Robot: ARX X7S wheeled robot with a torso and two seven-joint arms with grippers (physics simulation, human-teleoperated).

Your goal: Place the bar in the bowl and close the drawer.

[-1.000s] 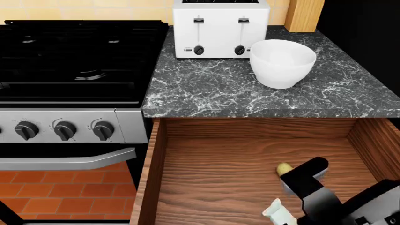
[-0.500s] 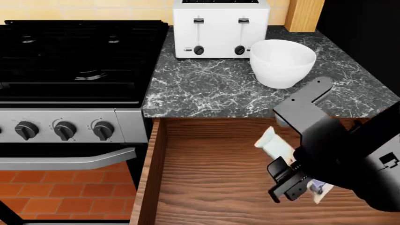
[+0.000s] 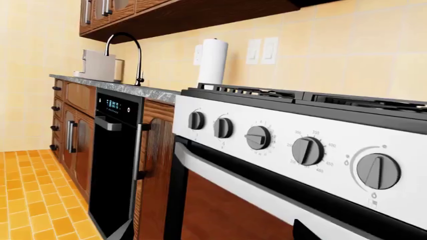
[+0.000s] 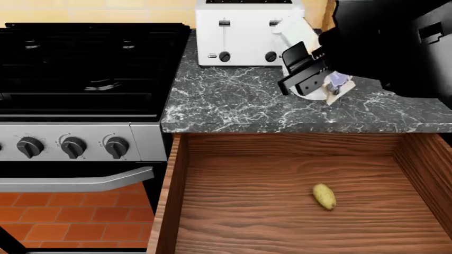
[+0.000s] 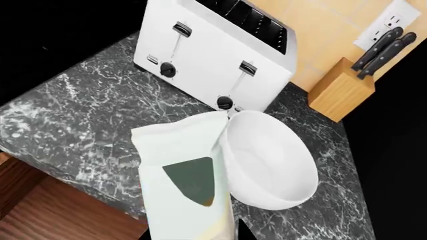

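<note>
Right black gripper (image 4: 310, 71) is clamped on the flat white wrapped bar (image 5: 187, 180), light, thin and probably slippery, held mid-length above the glossy white bowl (image 5: 270, 160) near the counter's back right corner.

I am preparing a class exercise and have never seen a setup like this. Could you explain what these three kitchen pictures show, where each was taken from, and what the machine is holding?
These are simulator renders of a two-armed wheeled robot. One camera sits on its head, looking down; one sits on each arm near the pincer.

In the head view, the right pincer holds a white wrapped bar above the dark marbled countertop, near the boxy white toaster. Below, the reddish-brown wooden drawer stands open, with a small yellowish oval object lying inside.

The right wrist view shows that bar close up, beside the glossy white round bowl, not yet in it. A wooden knife block stands behind.

The left wrist view looks along the silver stove front with black knobs; only the left pincer's black fingertips are visible, at the bottom edge.
</note>
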